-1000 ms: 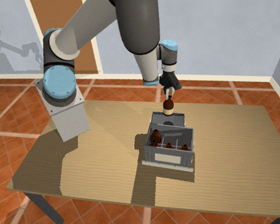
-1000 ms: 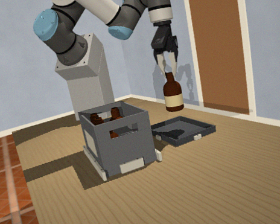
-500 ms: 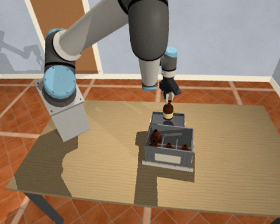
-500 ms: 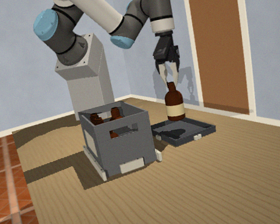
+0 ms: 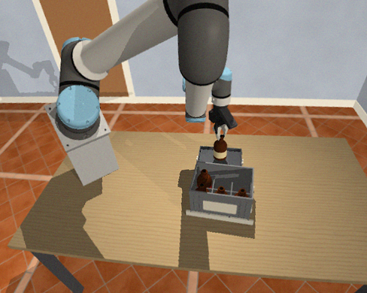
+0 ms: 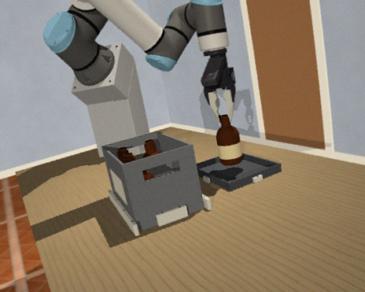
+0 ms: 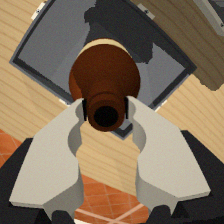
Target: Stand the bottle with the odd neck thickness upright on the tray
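My gripper (image 5: pixel 222 136) (image 6: pixel 225 118) (image 7: pixel 105 99) is shut on the neck of a brown bottle (image 5: pixel 220 147) (image 6: pixel 227 138) (image 7: pixel 104 67) with a cream label. The bottle hangs upright, over the dark grey tray (image 5: pixel 236 157) (image 6: pixel 259 163) (image 7: pixel 44 51). Its base is at or just above the tray floor; contact cannot be told. The grey crate (image 5: pixel 243 208) (image 6: pixel 166 199) stands beside the tray and holds several brown bottles, among them one at the left (image 5: pixel 204 180) and one at the right (image 5: pixel 242 192). Their lower parts are hidden by the crate walls.
The crate's high walls rise close beside the tray, on its camera side in the top view. The robot's pedestal (image 5: pixel 93 159) (image 6: pixel 112 120) stands at the table's edge. A low rim runs around the tray. The wooden table (image 5: pixel 301 194) (image 6: pixel 276 242) carries both.
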Robot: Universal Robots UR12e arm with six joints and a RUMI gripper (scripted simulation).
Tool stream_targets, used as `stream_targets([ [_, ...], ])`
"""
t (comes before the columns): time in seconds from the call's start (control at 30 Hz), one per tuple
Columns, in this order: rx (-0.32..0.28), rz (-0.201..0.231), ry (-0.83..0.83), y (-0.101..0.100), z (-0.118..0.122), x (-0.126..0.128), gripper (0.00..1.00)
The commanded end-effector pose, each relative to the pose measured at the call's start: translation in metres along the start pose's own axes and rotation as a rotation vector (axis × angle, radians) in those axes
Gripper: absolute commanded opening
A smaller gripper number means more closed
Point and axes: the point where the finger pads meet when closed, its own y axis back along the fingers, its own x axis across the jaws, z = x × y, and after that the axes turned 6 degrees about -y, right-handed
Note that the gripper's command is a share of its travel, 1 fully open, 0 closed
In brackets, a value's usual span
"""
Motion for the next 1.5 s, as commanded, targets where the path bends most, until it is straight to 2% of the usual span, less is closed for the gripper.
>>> stream_targets([
  [0.0,0.0,-0.001,0.0,-0.0042,-0.0001,-0.0004,0.0],
  [1.47,0.0,-0.001,0.0,-0.0084,-0.0001,-0.0004,0.0],
])
